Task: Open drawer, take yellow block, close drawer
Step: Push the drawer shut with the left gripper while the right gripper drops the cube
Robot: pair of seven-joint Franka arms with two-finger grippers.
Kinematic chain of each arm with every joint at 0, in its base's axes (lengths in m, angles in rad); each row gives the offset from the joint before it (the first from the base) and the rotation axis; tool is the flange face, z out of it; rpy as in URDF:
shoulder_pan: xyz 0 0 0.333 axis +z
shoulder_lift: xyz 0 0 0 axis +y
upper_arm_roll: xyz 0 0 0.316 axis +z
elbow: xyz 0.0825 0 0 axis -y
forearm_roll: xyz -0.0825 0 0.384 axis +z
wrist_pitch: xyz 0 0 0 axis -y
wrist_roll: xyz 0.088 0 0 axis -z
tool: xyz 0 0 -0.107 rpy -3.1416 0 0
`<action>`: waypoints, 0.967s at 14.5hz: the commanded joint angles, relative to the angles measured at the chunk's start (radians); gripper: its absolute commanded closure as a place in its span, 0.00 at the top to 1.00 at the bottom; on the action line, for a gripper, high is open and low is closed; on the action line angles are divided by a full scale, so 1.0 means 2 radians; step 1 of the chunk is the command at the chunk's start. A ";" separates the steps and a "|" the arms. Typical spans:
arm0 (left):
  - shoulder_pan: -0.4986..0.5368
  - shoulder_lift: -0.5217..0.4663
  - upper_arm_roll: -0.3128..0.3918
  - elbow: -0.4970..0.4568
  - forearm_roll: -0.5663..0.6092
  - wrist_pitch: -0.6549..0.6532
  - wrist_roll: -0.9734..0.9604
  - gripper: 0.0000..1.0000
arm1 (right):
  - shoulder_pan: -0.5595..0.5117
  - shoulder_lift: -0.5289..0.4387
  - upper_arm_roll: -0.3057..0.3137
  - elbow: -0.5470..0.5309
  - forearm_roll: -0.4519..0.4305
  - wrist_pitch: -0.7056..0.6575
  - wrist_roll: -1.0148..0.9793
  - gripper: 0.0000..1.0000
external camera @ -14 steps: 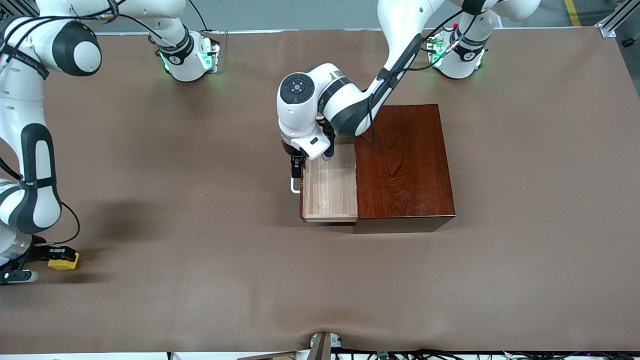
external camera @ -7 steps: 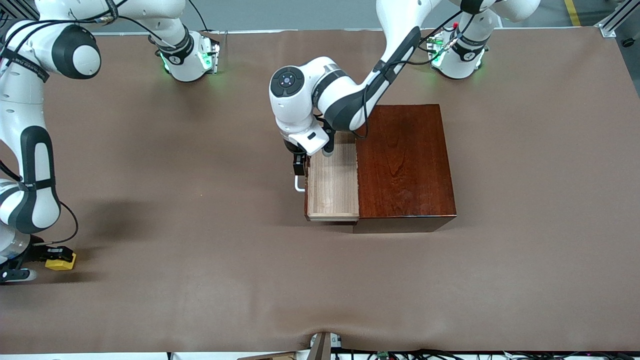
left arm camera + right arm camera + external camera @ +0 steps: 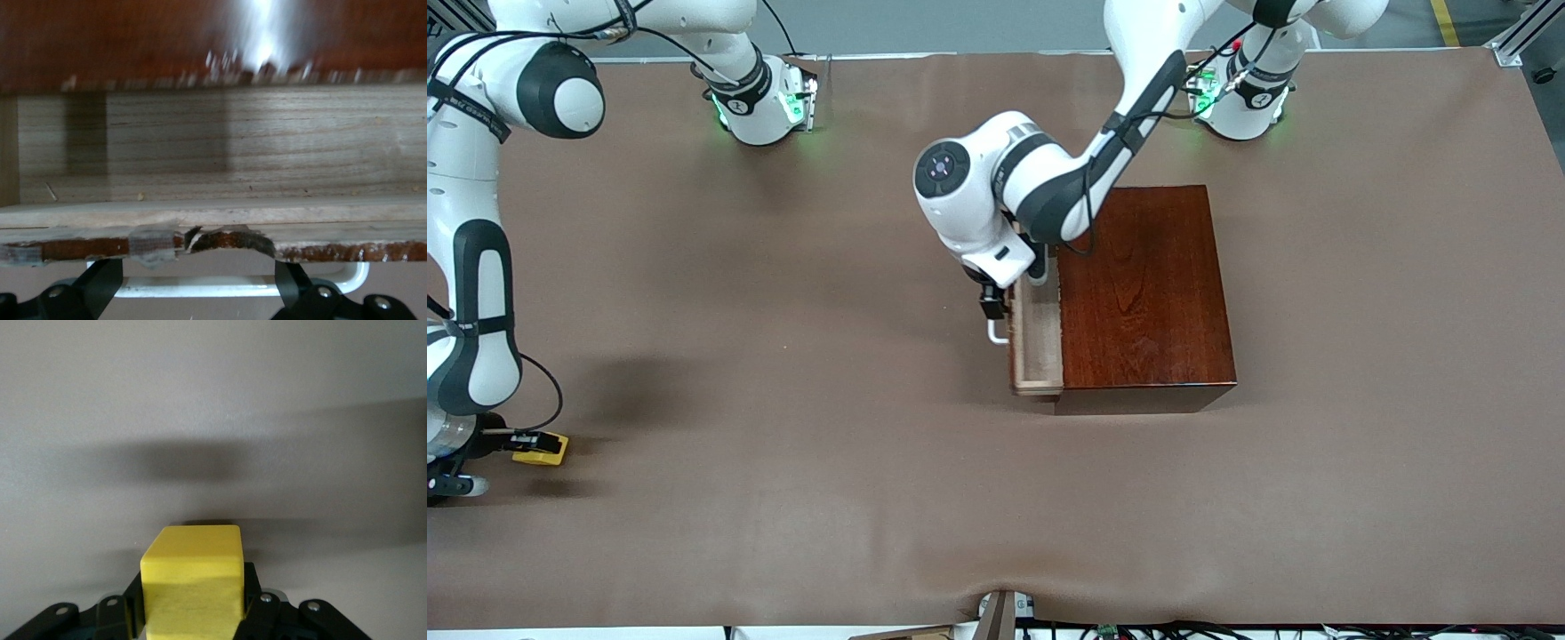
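The dark reddish-brown wooden box (image 3: 1143, 284) stands mid-table. Its drawer (image 3: 1036, 342) sticks out a short way toward the right arm's end, and its pale interior (image 3: 233, 147) is empty. My left gripper (image 3: 993, 311) is open at the drawer front, with its fingers (image 3: 103, 283) spread wide along the white bar handle (image 3: 994, 333), which also shows in the left wrist view (image 3: 220, 283). My right gripper (image 3: 525, 440) is shut on the yellow block (image 3: 538, 449) low over the mat at the right arm's end of the table. The block fills the space between the jaws in the right wrist view (image 3: 192, 580).
The brown mat (image 3: 783, 356) covers the whole table. A small mount (image 3: 1000, 613) sits at the table edge nearest the front camera. The arms' bases (image 3: 760, 102) stand along the edge farthest from the front camera.
The drawer has slid most of the way back into the box, with my left gripper moving along at its handle. My right gripper has drifted a little with the yellow block held.
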 commanded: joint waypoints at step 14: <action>0.007 -0.013 0.047 -0.020 0.039 -0.080 0.011 1.00 | 0.043 -0.251 0.007 -0.039 -0.003 -0.239 0.050 1.00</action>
